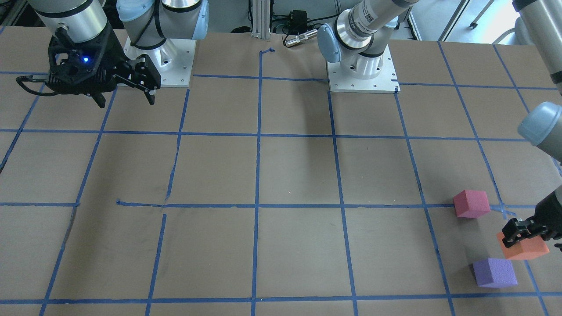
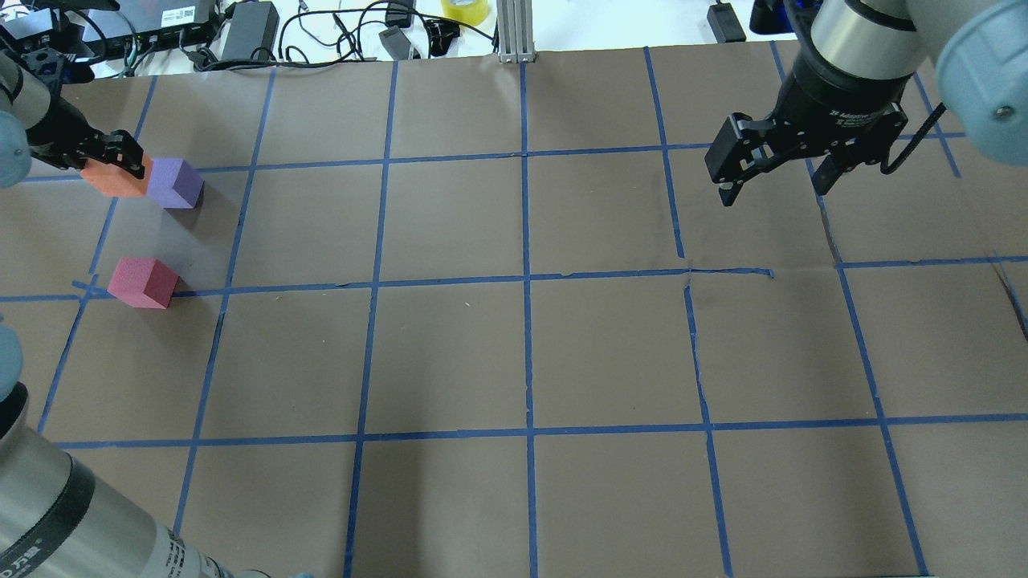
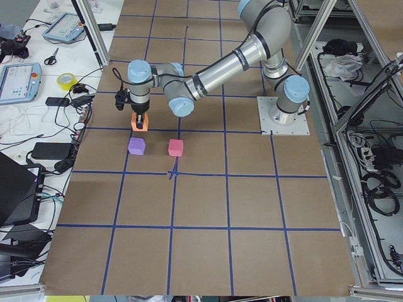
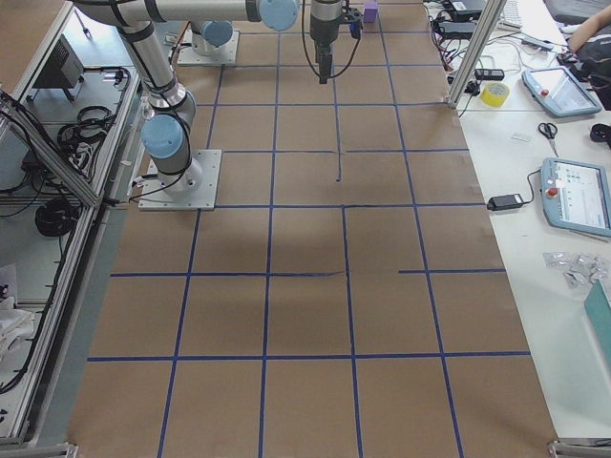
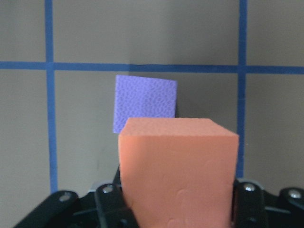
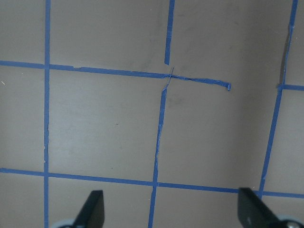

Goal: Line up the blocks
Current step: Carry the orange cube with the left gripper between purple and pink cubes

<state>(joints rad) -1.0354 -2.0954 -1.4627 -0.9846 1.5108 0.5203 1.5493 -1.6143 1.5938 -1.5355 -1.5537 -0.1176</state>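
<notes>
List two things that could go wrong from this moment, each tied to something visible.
1. The left pincer is shut on the orange block in the air, well above the purple block's height; setting it down could nudge the purple one askew.
2. The pink block sits apart, off to one side of that pair, so releasing here would likely leave a corner, not a line.
</notes>
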